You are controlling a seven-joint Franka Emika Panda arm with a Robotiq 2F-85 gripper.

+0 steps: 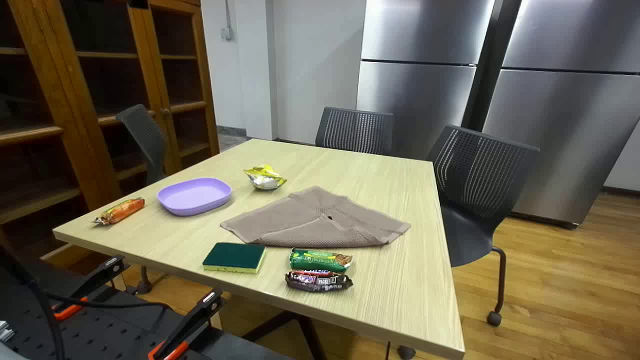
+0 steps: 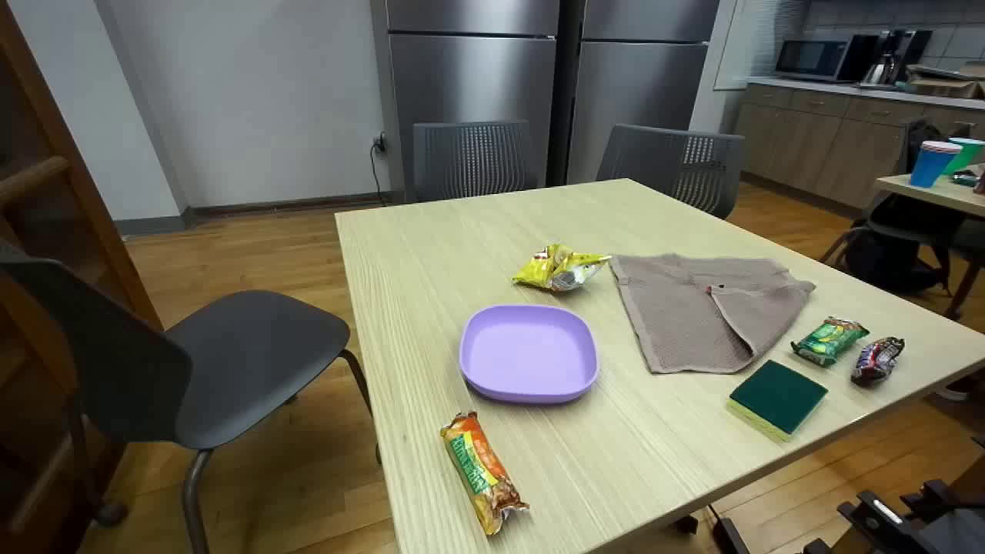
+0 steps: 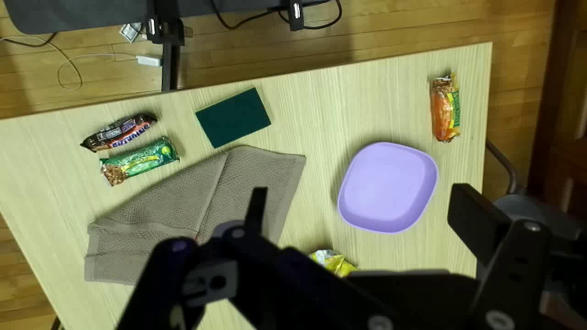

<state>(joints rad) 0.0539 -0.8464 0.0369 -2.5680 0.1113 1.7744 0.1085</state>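
Observation:
My gripper is open and empty, high above the table, its fingers spread wide in the wrist view. A purple plate shows between the fingers, well below them. A crumpled yellow and silver packet is partly hidden behind the gripper; it shows whole in both exterior views. A grey-brown cloth, one corner folded over, lies partly under the left finger's outline. An orange snack packet lies beyond the plate, near the table's corner. The gripper touches nothing.
A dark green and yellow sponge, a green packet and a dark brown packet lie near the table edge. Chairs stand around the table. Black clamps sit on the robot's bench.

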